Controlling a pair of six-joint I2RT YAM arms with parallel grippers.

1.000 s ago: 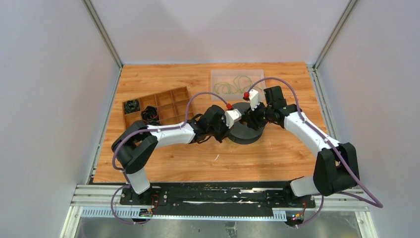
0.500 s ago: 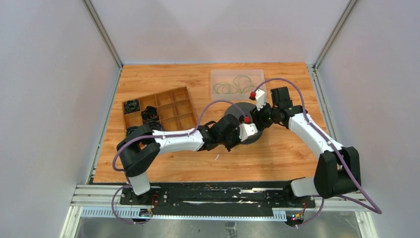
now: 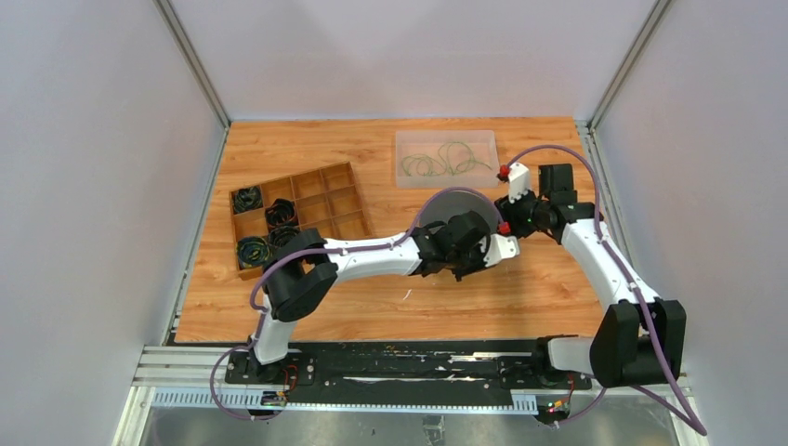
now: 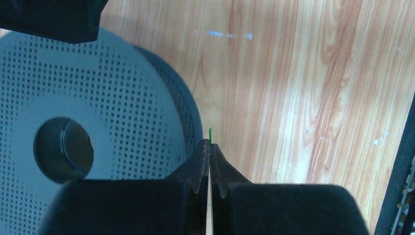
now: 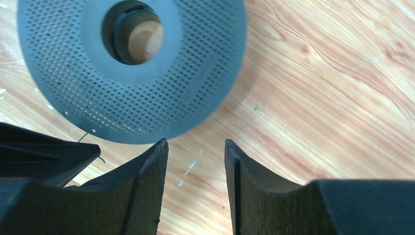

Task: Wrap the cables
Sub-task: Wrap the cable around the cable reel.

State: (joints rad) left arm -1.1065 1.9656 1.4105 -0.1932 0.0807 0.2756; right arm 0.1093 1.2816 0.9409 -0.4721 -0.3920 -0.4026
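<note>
Top external view: a clear tray (image 3: 446, 135) at the far side of the tabletop (image 3: 372, 297) holds the cables (image 3: 444, 160), very thin olive-green wires lying in loose, tangled loops. To the left, a wooden divided box (image 3: 339, 200) has black cord bundles (image 3: 253, 249) in several of its left compartments. A grey perforated disc (image 3: 455, 200) sits between the arms. In the left wrist view, the left jaws are pressed together on one cable end (image 4: 210, 132), its green tip poking just past them beside the disc's rim. The right jaws stand apart with nothing between them, just off the disc's edge.
</note>
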